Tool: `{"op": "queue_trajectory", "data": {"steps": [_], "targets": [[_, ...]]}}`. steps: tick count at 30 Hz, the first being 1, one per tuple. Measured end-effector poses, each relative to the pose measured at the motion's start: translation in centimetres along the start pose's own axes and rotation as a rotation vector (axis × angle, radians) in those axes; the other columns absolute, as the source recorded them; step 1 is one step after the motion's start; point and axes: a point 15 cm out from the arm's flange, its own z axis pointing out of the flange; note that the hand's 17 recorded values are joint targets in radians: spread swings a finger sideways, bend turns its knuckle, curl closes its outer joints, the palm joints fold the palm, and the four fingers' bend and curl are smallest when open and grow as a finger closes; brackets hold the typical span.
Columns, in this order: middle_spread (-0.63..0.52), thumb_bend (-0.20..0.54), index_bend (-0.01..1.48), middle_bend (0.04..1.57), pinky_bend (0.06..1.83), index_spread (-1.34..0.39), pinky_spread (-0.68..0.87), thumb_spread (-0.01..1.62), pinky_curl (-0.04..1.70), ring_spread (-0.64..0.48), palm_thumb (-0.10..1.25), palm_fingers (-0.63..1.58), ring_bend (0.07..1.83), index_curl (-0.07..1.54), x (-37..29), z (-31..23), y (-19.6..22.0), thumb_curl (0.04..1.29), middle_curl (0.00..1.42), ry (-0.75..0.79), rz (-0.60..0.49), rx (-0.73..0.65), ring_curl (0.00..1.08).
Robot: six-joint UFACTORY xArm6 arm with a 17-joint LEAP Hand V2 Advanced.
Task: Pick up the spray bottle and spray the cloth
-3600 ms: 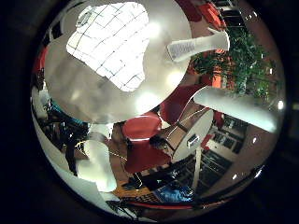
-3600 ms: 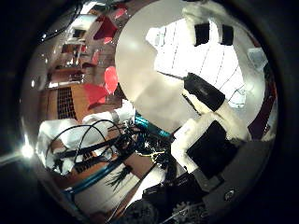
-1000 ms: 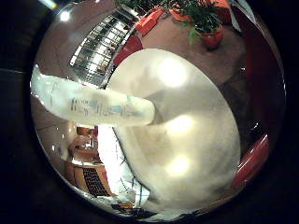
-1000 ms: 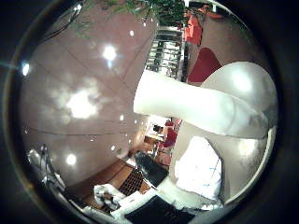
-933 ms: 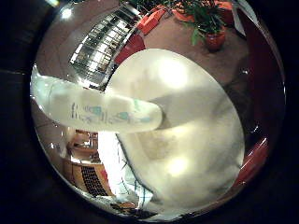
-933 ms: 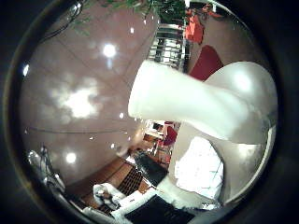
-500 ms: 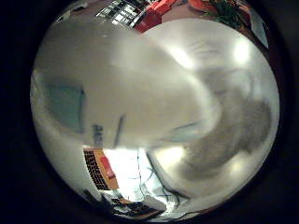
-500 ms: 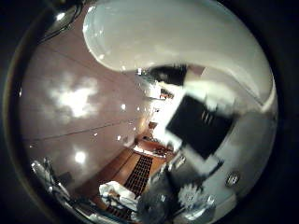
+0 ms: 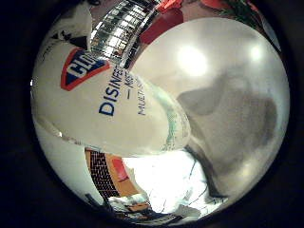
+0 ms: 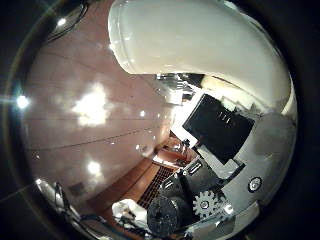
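Note:
The white spray bottle [image 9: 104, 90] with a blue and red label fills much of the right little finger side palm view, close to the palm, over the round white table [image 9: 228, 85]. A white cloth [image 9: 176, 180] lies crumpled on the table beside it. In the right thumb side palm view the bottle's white body [image 10: 200, 45] runs just past the palm, and my hand [image 10: 225, 140] shows there with black and white fingers [image 10: 222, 122] curled against the bottle's side.
A glossy reddish-brown ceiling [image 10: 80, 110] lies above the table. A red chair [image 9: 161, 21] and a metal grille [image 9: 123, 28] stand beyond the table's edge.
The palm has closed in on the bottle, which has gone from a small shape on the table to filling the views. The fingers have come in against its side.

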Motion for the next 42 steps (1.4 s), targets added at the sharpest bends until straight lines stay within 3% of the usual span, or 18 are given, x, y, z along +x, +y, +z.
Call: {"op": "queue_trajectory", "data": {"steps": [3, 15, 23, 32, 42], "targets": [[-0.08, -0.013, 1.15, 1.37, 1.21, -0.19, -0.17, 0.9, 1.0, -0.17, 1.09, 1.16, 1.45, 0.74, -1.0, -0.6, 1.4, 0.69, 0.67, 0.055, 0.006, -0.096, 0.65], [-0.08, -0.016, 1.15, 1.39, 1.11, -0.2, -0.15, 0.84, 1.22, -0.17, 1.05, 1.16, 1.47, 0.74, -9.5, -8.9, 4.5, 0.78, 0.64, 0.587, -0.164, -0.609, 0.64], [-0.09, -0.016, 1.14, 1.39, 1.07, -0.21, -0.16, 0.81, 1.29, -0.17, 1.04, 1.16, 1.47, 0.74, -12.8, -4.0, 9.9, 0.81, 0.63, 0.841, -0.266, -0.908, 0.63], [-0.09, -0.018, 1.13, 1.4, 1.05, -0.21, -0.16, 0.81, 1.33, -0.17, 1.03, 1.17, 1.48, 0.75, -13.7, 1.8, 14.0, 0.83, 0.63, 1.289, -0.405, -1.135, 0.63], [-0.09, -0.017, 1.11, 1.4, 1.04, -0.22, -0.17, 0.81, 1.35, -0.17, 1.03, 1.16, 1.47, 0.77, -9.5, 7.1, 18.8, 0.84, 0.64, 1.543, -0.309, -1.332, 0.63]]}}
